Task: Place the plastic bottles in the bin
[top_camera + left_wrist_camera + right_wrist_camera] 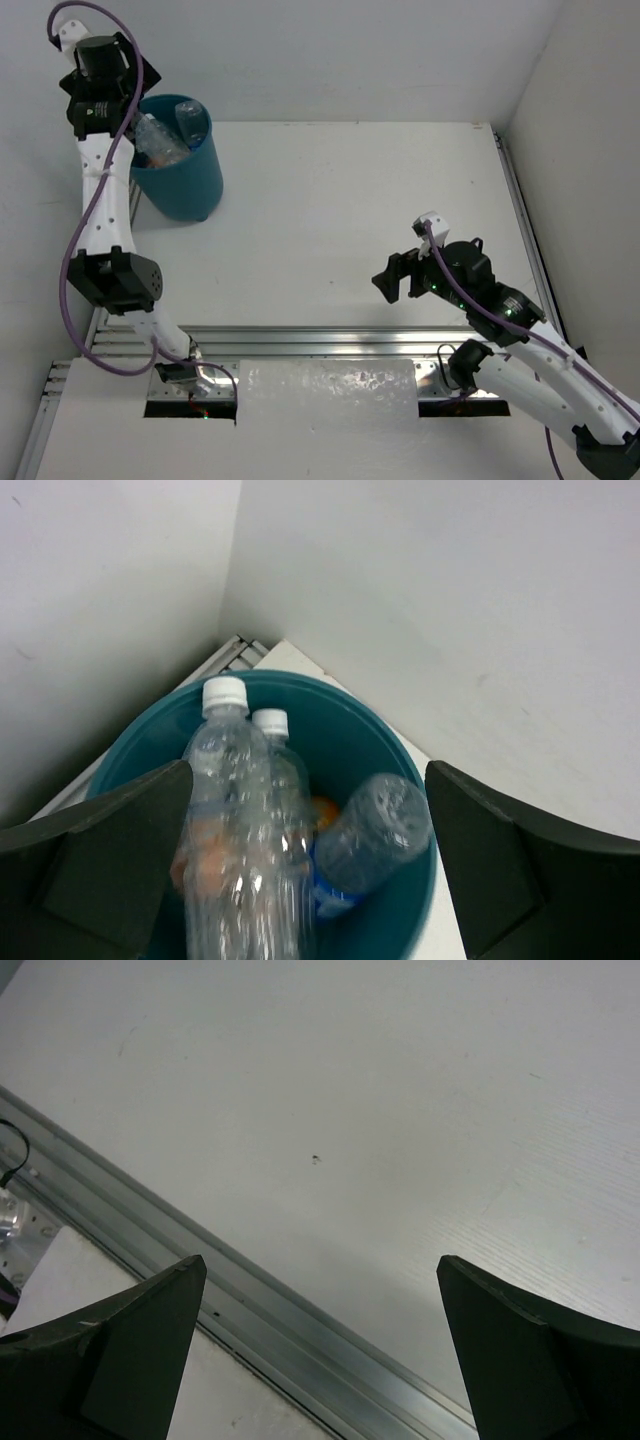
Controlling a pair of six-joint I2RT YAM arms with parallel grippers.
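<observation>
- The left gripper (308,810) hangs over the bin (186,186). Its two dark fingers (110,865) stand wide apart and nothing is clamped between them.
- Directly under these fingers, the left wrist view looks down into the bin, and plastic bottles are inside it.
- Two clear bottles with white caps (228,765) lie side by side, caps pointing toward the far rim.
- To the right of them a third clear bottle (378,828) lies with its ribbed base turned up toward the camera. A blue label shows at its lower end.
- Something orange (322,812) shows between these bottles, deeper in the bin. I cannot tell its shape.
- The bin stands upright at the far left corner of the white table (350,200), close to the walls.
- The right gripper (320,1270) is well apart from the bin, at the near right side. Its fingers are also wide apart and hold nothing.
- Below the right gripper there is bare table and an aluminium rail (255,1305) that runs along the near edge.
</observation>
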